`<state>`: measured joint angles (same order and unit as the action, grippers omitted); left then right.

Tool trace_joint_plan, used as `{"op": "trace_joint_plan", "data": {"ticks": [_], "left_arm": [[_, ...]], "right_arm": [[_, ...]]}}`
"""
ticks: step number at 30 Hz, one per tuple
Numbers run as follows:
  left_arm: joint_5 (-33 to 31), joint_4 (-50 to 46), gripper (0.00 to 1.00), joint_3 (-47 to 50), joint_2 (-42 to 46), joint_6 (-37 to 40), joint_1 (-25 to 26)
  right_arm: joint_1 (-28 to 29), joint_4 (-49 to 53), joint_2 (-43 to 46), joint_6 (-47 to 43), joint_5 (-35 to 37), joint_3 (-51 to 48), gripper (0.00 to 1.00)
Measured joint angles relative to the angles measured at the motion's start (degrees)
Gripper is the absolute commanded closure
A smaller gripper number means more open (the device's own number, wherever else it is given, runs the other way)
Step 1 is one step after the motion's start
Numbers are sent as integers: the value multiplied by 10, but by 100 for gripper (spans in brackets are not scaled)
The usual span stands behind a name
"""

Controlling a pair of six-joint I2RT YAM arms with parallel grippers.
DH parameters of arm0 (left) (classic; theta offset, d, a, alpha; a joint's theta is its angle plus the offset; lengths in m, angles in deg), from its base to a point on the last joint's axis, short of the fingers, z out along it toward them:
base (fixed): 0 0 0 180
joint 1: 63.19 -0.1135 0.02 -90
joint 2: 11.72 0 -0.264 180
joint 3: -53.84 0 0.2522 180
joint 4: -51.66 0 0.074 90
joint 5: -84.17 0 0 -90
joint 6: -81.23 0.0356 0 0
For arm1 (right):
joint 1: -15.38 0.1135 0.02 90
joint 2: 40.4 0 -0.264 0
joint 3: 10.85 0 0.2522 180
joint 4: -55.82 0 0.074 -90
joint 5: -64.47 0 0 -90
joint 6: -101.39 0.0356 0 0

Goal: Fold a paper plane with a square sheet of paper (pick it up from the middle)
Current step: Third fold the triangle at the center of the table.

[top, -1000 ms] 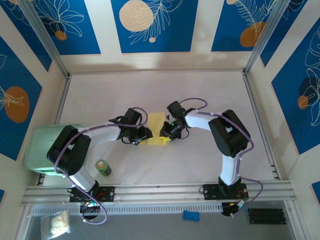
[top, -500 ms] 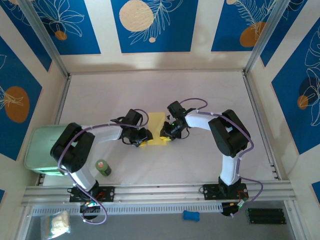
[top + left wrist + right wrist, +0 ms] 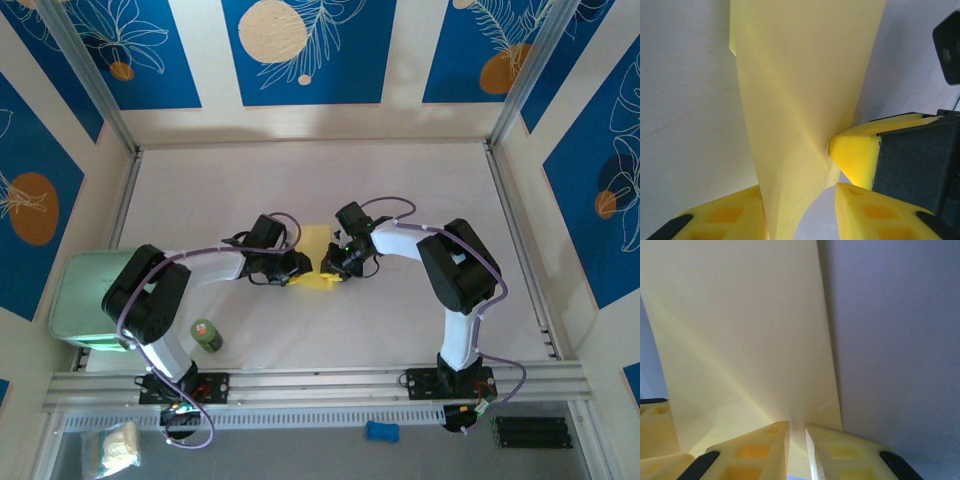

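1. Locate the sheet of paper [image 3: 317,243] near the centre of the table [image 3: 420,180]. It is partly folded, and its long axis runs away from the arm bases.
2. Note that both grippers meet at its near end. The left gripper [image 3: 296,268] comes in from the left and the right gripper [image 3: 331,265] from the right, close beside each other.
3. Check the right gripper: its jaws are almost together and pinch the near edge where the creases converge.
4. Check the left gripper: its jaws are partly apart and straddle the raised fold. The paper lies against one finger [image 3: 725,220], with a gap to the other, so it does not appear clamped.
5. Expect the next move to depend on the left jaws closing across the fold, square to the long axis.
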<state>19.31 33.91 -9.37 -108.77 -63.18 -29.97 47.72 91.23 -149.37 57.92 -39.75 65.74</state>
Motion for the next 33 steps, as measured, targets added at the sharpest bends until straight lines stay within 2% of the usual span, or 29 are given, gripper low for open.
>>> {"op": "trace_joint_plan", "data": {"ticks": [13, 17, 20, 22, 29, 33], "left_arm": [[4, 2, 74, -40, -57, -7, -24], [4, 3, 84, -44, -64, -14, -32], [6, 8, 96, -45, -69, -23, -38], [13, 16, 100, -46, -74, -26, -40], [24, 43, 100, -45, -78, -53, -40], [25, 49, 100, -44, -77, -69, -40]], "right_arm": [[-5, -12, 1, -2, -11, -8, 80], [-7, -19, 4, -12, -13, -13, 80], [-12, -26, 6, -28, -17, -15, 79], [-16, -32, 11, -44, -12, -15, 74], [-20, -52, 83, -127, 32, -27, 50], [2, -108, 146, -192, 80, -56, 37]]}}
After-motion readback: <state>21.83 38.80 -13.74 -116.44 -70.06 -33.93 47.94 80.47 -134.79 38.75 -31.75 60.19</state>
